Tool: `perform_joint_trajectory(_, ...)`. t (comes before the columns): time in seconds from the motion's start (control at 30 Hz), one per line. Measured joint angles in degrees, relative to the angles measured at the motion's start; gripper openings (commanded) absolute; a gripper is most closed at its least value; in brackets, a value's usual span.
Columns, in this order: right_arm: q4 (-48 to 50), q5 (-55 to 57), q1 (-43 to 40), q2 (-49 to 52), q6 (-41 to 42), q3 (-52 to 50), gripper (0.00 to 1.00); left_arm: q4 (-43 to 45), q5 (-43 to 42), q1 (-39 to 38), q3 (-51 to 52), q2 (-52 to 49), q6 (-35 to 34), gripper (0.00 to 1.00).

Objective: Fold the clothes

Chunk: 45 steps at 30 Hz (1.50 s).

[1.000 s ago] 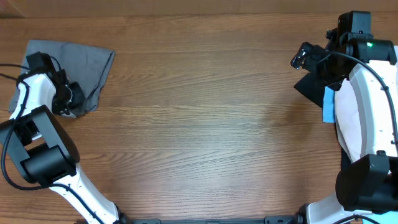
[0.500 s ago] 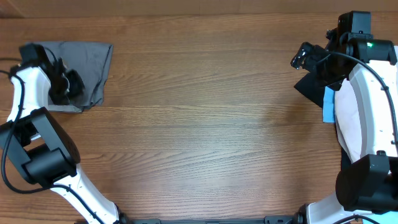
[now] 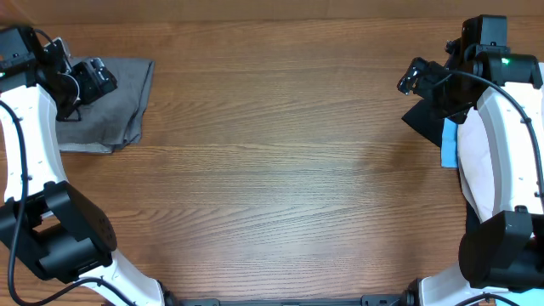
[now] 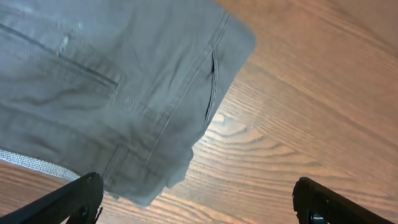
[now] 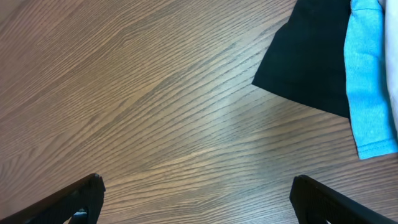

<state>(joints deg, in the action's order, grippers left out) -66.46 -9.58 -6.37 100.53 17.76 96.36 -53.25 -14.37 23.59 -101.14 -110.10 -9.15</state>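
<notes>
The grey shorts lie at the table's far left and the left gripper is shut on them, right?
No. The left gripper is open, jaws wide apart above the grey shorts; the left wrist view shows it. The shorts do lie at the far left.

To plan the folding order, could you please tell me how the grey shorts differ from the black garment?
The grey shorts lie alone near the table's far left corner; the black garment sits at the right edge, with a light-blue piece over its side. The grey shorts show seams and a slit pocket; the black garment looks plain. Both lie flat on the wooden table.
</notes>
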Motion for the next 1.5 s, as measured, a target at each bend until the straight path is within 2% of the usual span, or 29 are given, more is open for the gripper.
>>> perform_joint_trajectory(1.5, 0.0, 0.0, 0.5, -2.0, 0.0, 0.0, 1.0, 0.0, 0.0, 0.0, 0.0, 0.0, 0.0, 1.0)
